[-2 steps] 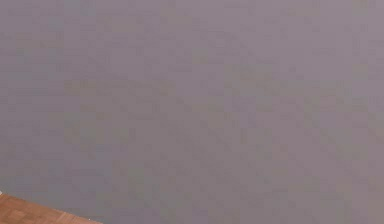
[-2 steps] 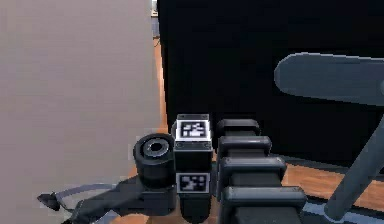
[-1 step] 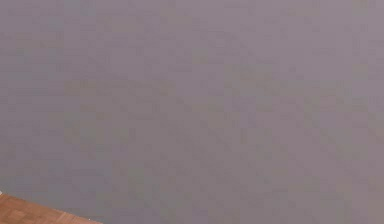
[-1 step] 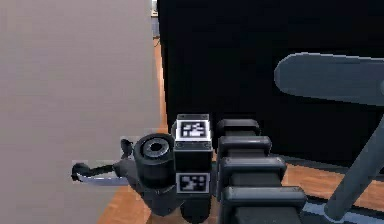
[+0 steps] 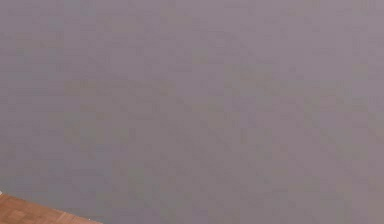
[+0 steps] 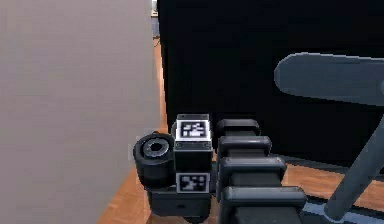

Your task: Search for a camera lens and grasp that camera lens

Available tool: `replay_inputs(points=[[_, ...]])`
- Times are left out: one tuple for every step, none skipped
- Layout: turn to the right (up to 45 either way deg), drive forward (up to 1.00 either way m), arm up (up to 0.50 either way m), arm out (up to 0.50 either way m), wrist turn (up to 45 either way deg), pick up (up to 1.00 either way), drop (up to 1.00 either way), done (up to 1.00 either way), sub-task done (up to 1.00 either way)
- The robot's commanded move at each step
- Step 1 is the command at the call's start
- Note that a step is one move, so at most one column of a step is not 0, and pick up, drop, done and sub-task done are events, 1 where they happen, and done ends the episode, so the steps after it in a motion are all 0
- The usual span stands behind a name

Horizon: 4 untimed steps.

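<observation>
**Forward view.** Grey wall (image 5: pixel 200 100) close up, flat and unmarked, edge to edge. At the wall's foot, in the bottom-left corner, a small wedge of reddish-brown plank floor (image 5: pixel 35 214).

**Arm side view, left to right.**
- The grey wall takes the left part, top to bottom, and ends in an upright corner edge.
- Directly right of that edge a black panel (image 6: pixel 240 60) begins. It is matt and featureless and runs to the picture's right side.
- Brown floor shows as a strip below the wall's corner edge, and again along the panel's base far from the wall.
- Low down, just right of the wall's edge, is the gripper (image 6: pixel 152 158): a dark squat body with a grey ringed round face turned this way.
  - Fingers not made out, far end unclear. Cannot tell whether it holds anything.
  - Cannot tell whether that ringed cylinder is gripper body or the camera lens. Beyond that, the lens's place cannot be told.
- Next away from the wall are two white marker squares (image 6: pixel 192 131), one above the other, with black patterns.
- Then the arm (image 6: pixel 248 170): dark stepped square segments rising from the bottom edge, set against the panel.
- Farthest from the wall is a grey rounded bar (image 6: pixel 335 76), lying nearly level. A grey slanted strut (image 6: pixel 362 170) runs below it toward the bottom edge. Both stand in front of the panel. What they belong to I cannot tell.
</observation>
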Motion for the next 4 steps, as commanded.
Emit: replay_inputs(points=[[0.0,0.00,0.00,0.00,9.0,0.00,0.00,0.00,0.00],[0.0,0.00,-0.20,0.00,0.0,0.00,0.00,0.00,0.00],[0.0,0.00,0.00,0.00,0.0,1.00,0.00,0.00,0.00],[0.0,0.00,0.10,0.00,0.0,0.00,0.00,0.00,0.00]])
